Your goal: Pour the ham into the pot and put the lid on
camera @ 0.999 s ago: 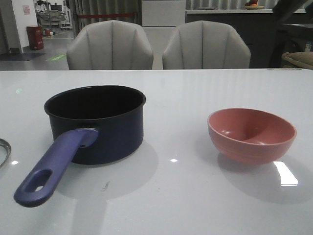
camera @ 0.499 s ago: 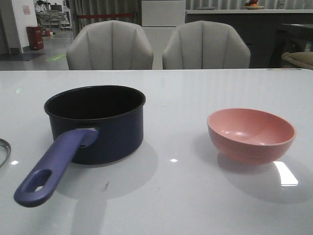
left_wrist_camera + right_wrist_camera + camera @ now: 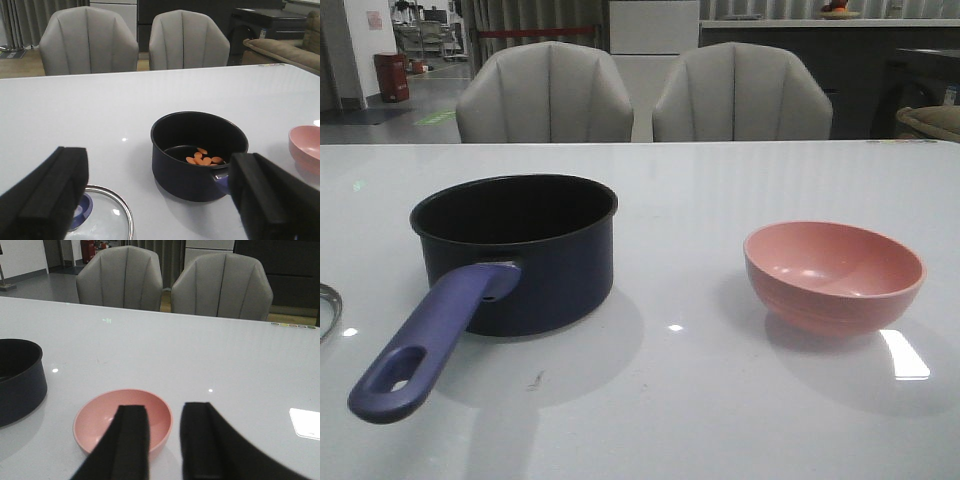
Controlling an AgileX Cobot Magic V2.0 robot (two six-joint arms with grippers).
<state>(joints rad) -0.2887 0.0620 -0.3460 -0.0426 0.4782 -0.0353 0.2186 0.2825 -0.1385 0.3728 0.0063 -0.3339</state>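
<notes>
The dark navy pot [image 3: 520,250] stands left of centre on the table, its blue-purple handle [image 3: 430,345] pointing toward the near edge. Orange-pink ham [image 3: 204,159] bits lie on the pot's [image 3: 195,170] black bottom. Left of the pot the glass lid [image 3: 112,220] rests flat on the table, its navy knob [image 3: 82,214] partly behind a finger; only its rim [image 3: 326,305] shows in the front view. My left gripper [image 3: 157,167] is wide open above the lid and pot, holding nothing. My right gripper [image 3: 165,407] is closing, near the pink bowl [image 3: 97,425], which looks empty.
The pink bowl [image 3: 835,275] sits upright to the right of the pot with a wide gap between them. Two grey chairs [image 3: 545,95] [image 3: 740,95] stand beyond the table's far edge. Neither arm shows in the front view.
A dark shape at the upper right of the front view has gone and the shadow over the pink bowl has lifted. Pot, bowl and lid have not moved.
</notes>
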